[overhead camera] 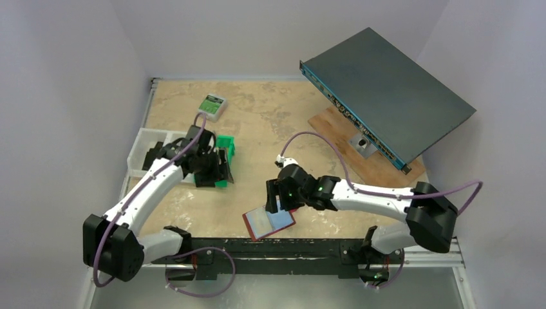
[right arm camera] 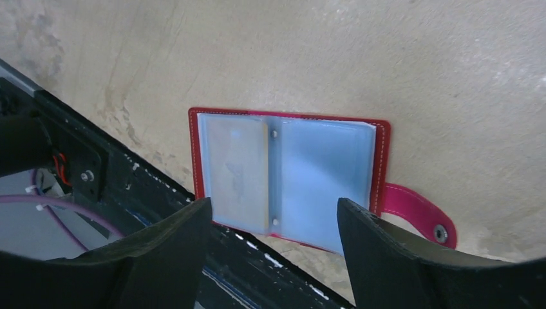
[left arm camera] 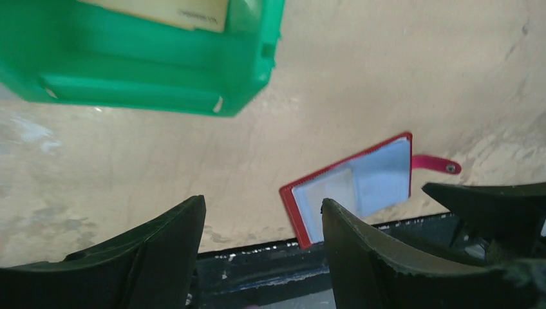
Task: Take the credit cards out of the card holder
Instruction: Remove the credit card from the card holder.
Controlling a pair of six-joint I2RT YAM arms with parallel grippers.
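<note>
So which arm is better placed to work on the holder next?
Right. The right gripper, open, hangs just above the opened holder. The left gripper, also open, is away by the green bin, with the holder off to its side.

Between the black fingers of the right gripper (right arm camera: 272, 209) shows the card holder (right arm camera: 322, 167): red cover with pale stitching, grey-blue see-through pockets, one a duller grey, and a pink tab with a dark stud. The table (right arm camera: 418, 64) under it is mottled sandy beige. Just ahead of the black left gripper (left arm camera: 261, 206), the bin (left arm camera: 148, 71) is bright green
</note>
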